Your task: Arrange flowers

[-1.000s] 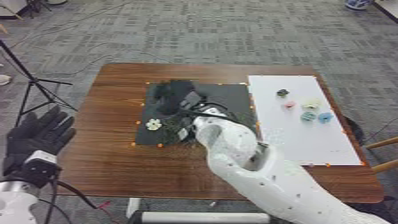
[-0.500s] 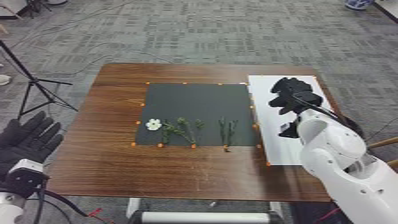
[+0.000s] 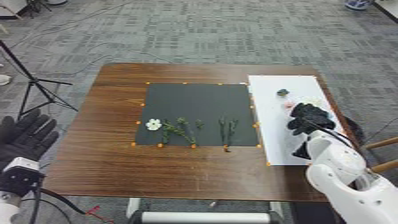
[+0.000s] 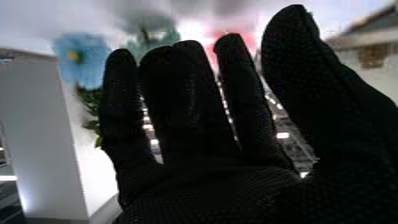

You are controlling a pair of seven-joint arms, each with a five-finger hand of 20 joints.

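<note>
Right robot hand (image 3: 311, 119) moved down the white sheet (image 3: 280, 142) vs last frame, now right of frame; fingers straight, released. Pink flower (image 3: 289, 105) uncovered. Left robot hand (image 3: 24, 141) at left edge, released too. White flower (image 3: 154, 124) and green stems (image 3: 182, 131) unmoved on the black mat (image 3: 197, 102) (left of centre). Brown worktop (image 3: 115, 172), grey carpet (image 3: 195, 30), tripod (image 3: 32, 79) upper left.

A black tripod (image 3: 34, 79) stands left of the brown table (image 3: 98, 155) on grey patterned carpet (image 3: 222, 42).
</note>
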